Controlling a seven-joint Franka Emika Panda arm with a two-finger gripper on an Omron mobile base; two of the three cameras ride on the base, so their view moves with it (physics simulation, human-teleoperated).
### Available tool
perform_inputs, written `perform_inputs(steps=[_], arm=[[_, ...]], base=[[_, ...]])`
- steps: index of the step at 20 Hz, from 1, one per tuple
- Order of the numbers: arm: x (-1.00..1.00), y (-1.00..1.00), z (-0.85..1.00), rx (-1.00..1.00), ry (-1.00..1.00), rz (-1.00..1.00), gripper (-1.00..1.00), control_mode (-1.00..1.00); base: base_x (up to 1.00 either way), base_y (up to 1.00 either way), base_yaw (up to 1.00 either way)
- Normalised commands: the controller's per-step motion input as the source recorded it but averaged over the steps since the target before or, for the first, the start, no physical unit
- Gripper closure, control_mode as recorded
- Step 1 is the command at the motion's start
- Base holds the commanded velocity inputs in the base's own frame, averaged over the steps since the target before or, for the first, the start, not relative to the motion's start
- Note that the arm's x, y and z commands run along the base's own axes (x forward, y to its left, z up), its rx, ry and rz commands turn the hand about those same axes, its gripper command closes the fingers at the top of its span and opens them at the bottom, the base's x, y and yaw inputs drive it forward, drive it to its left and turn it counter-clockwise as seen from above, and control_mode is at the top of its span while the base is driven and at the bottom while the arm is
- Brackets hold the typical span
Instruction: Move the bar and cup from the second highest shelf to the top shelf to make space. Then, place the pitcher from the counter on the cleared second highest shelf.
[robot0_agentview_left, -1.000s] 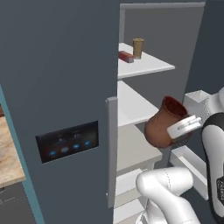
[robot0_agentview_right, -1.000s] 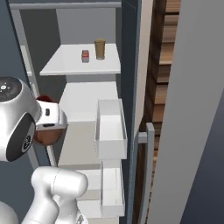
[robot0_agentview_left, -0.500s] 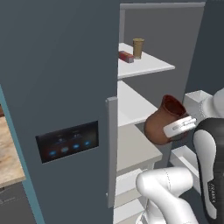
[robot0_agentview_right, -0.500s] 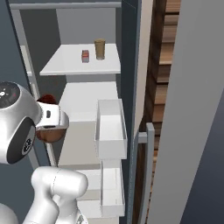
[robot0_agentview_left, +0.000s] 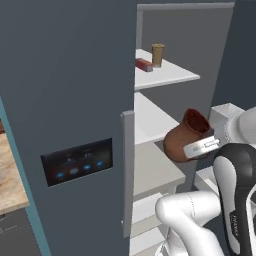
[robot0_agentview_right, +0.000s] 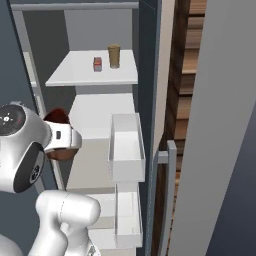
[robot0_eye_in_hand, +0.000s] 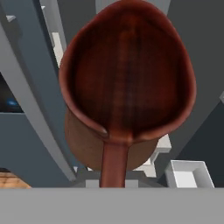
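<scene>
Already the bar (robot0_agentview_left: 144, 64) and cup (robot0_agentview_left: 158, 54) stand on the top shelf (robot0_agentview_left: 172, 76); jaws clamp the pitcher (robot0_agentview_left: 185, 137), unplaced, at four o'clock below them.

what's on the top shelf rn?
The top shelf holds the tan cup and the red bar, side by side and apart. Its rear left corner is hidden by the cabinet wall.
</scene>
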Motion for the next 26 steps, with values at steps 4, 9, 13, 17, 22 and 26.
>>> perform_inputs(steps=[4, 9, 13, 17, 22, 26], arm=[[0.19, -0.01, -0.01, 0.0, -0.03, 0.0, 1.0, -1.0], [0.21, 0.0, -0.01, 0.0, -0.03, 0.0, 1.0, -1.0], [0.23, -0.01, -0.01, 0.0, -0.02, 0.0, 1.0, -1.0], [0.22, -0.04, 0.0, 0.0, -0.01, 0.0, 1.0, -1.0], [0.21, -0.05, -0.02, 0.0, 0.0, 0.0, 1.0, -1.0], [0.21, -0.02, -0.05, 0.0, 0.0, 0.0, 1.0, -1.0]], base=[[0.0, 0.0, 0.0], [0.0, 0.0, 0.0], [0.0, 0.0, 0.0], [0.0, 0.0, 0.0], [0.0, 0.0, 0.0], [0.0, 0.0, 0.0]])
